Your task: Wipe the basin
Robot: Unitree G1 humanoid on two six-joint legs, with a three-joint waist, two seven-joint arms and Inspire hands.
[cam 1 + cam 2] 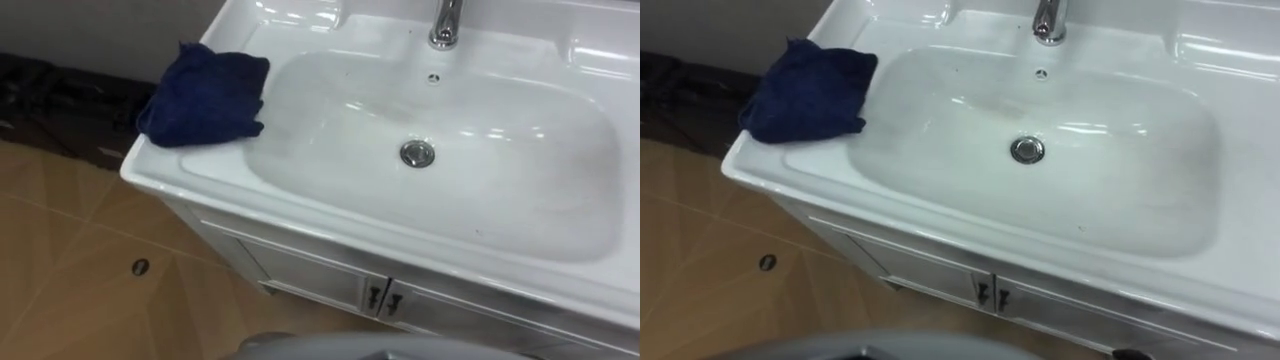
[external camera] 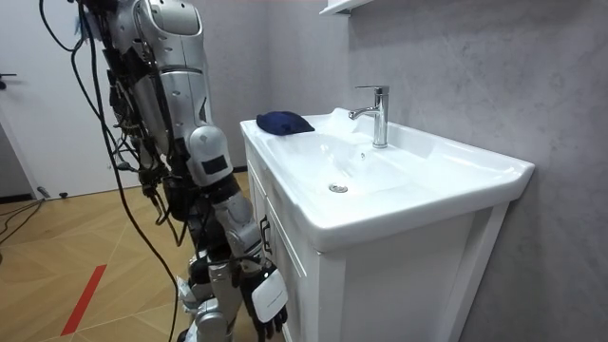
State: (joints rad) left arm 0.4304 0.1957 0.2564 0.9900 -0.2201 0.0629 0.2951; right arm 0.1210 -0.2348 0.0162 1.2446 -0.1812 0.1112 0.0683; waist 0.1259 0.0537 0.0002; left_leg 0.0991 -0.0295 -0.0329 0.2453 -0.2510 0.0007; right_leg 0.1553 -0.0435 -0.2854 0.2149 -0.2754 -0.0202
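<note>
- Cloth (image 1: pixel 205 95) is where we start: the dark blue rag lies bunched on the flat rim at the left end of the white basin (image 1: pixel 330 215), one edge reaching the lip of the bowl, no hand on it.
- The bowl itself shows dull streaks and a few specks around the drain (image 1: pixel 417 153). We cannot tell from that whether it is due a wipe or has had one and the cloth been put back; the scene fits both.
- Risks, as we judge them: the cloth sits near the outer corner of the rim, so a clumsy reach could nudge it off onto the wooden floor (image 1: pixel 70 280). A bunched cloth also wipes with a small patch, so the far slope under the tap (image 1: pixel 445 25) could be missed. A sweep carried too far back could knock that tap.
- The bowl is glossy and curved, so a hand pressing through cloth could slide further than meant.
- What the room view adds: the robot stands close against the front of the cabinet (image 2: pixel 380 285), at the room view's left of it, and one hand (image 2: pixel 269 302) hangs low beside the cabinet front. By its body we take it for the right hand, though we are not sure, and we cannot tell how its fingers are set.
- What the eye views add: the streaks in the bowl, the two small door handles (image 1: pixel 383 298) on the cabinet, and a small dark fitting (image 1: pixel 140 267) in the floor.
</note>
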